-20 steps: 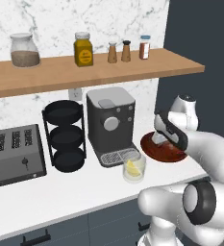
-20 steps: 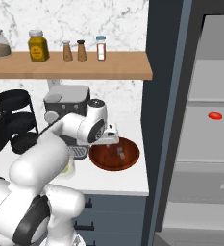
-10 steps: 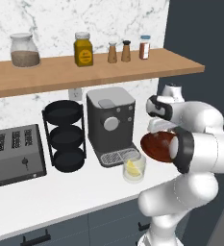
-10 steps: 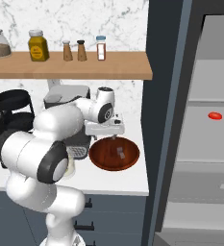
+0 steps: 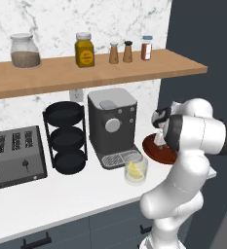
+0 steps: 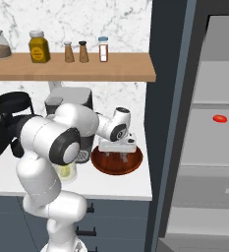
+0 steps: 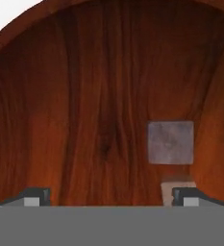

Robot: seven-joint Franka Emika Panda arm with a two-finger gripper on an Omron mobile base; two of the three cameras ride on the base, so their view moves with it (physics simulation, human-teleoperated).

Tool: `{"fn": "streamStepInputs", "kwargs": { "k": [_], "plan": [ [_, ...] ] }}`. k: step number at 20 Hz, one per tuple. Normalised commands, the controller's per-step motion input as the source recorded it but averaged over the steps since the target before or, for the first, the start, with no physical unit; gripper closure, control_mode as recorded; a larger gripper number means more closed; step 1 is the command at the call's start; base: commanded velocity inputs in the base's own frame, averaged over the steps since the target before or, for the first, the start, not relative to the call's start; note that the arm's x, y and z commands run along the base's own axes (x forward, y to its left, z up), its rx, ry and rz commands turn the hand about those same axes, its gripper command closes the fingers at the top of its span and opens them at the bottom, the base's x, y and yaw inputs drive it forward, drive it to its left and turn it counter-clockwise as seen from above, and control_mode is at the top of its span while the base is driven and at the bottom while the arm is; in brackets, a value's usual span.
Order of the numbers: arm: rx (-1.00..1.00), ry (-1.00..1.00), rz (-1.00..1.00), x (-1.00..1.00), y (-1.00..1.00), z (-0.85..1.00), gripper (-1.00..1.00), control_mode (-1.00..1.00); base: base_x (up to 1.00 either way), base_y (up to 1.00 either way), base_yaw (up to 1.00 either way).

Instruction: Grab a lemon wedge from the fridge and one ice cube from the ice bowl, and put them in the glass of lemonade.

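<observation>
Standing open at the right base view's edge, the tall dark grey fridge (image 6: 204, 123) shows a small red item (image 6: 219, 118) on its shelf. The shallow reddish-brown wooden ice bowl (image 6: 117, 162) holds a pale grey ice cube (image 7: 170, 142), seen up close from the hand. The two-finger gripper (image 6: 118, 149) hangs wide open, empty, over the bowl. A yellow lemon wedge (image 5: 133, 169) sits in the clear glass of lemonade (image 5: 136, 170).

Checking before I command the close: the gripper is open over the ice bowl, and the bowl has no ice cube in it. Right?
Not quite. The gripper is open over the ice bowl, but the hand view shows an ice cube lying in the bowl, just ahead of one fingertip.
</observation>
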Motion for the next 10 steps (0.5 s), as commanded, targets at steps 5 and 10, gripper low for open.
{"fn": "streamStepInputs", "kwargs": {
  "k": [5, 10],
  "plan": [
    [0.04, 0.0, 0.0, 0.06, -0.43, -0.4, -1.0, -1.0, 0.0, 0.0, 0.0],
    [0.0, -0.01, 0.12, 0.09, -0.04, 0.03, -1.0, -1.0, 0.0, 0.0, 0.0]
  ]
}}
